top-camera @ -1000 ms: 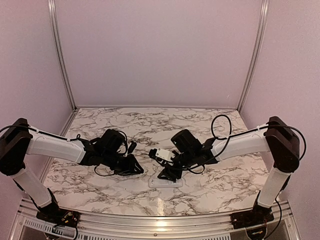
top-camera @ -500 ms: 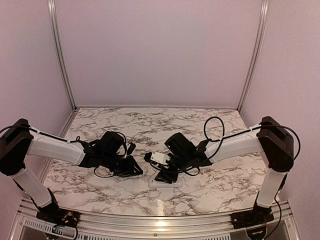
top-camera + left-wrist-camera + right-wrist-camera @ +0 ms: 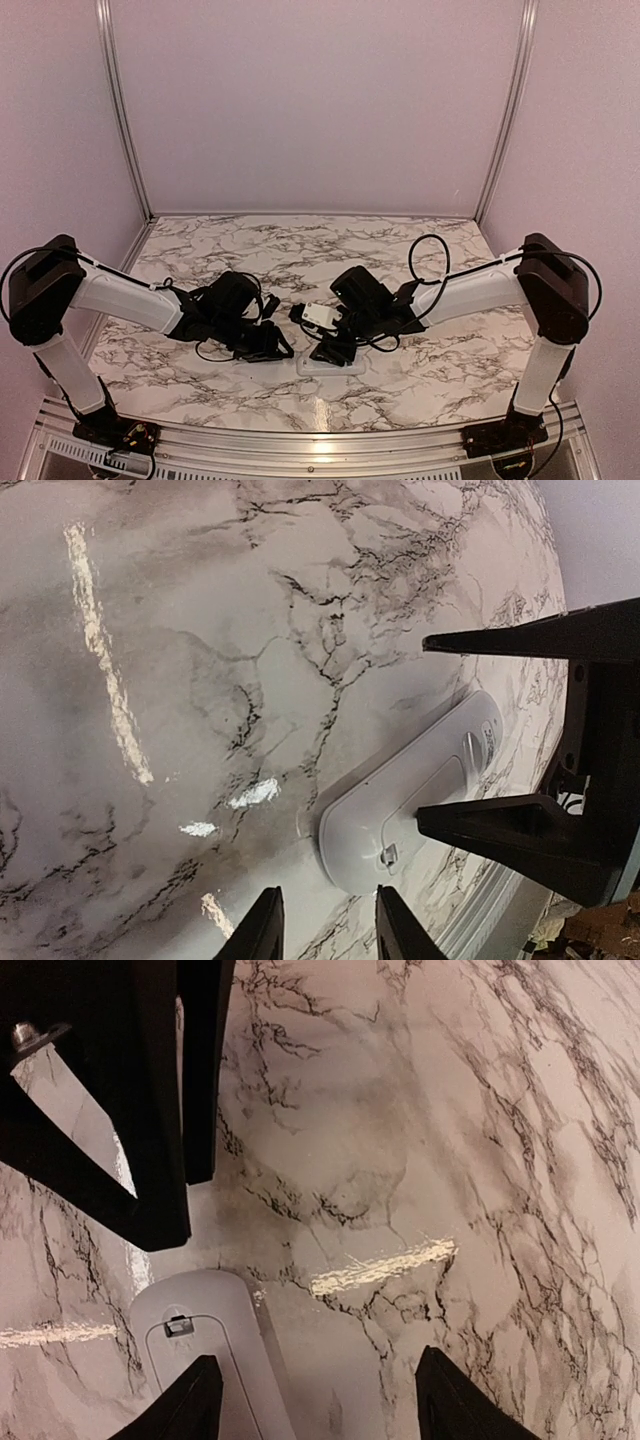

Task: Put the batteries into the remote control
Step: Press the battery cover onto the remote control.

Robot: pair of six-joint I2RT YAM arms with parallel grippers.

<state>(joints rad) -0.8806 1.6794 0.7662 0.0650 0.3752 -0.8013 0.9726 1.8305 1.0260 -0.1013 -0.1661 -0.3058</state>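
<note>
Remote control (image 3: 350, 367): mostly hidden under right gripper (image 3: 332, 350) from above; one end cut off by the lower edge in the right wrist view; partly covered by a dark finger in the left wrist view.
Left gripper (image 3: 322, 930): only fingertips in frame at the wrist.
Batteries: too small or hidden to tell.

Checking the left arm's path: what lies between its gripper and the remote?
Only a sliver of bare marble table separates the left gripper from the remote control, in the left wrist view.
</note>
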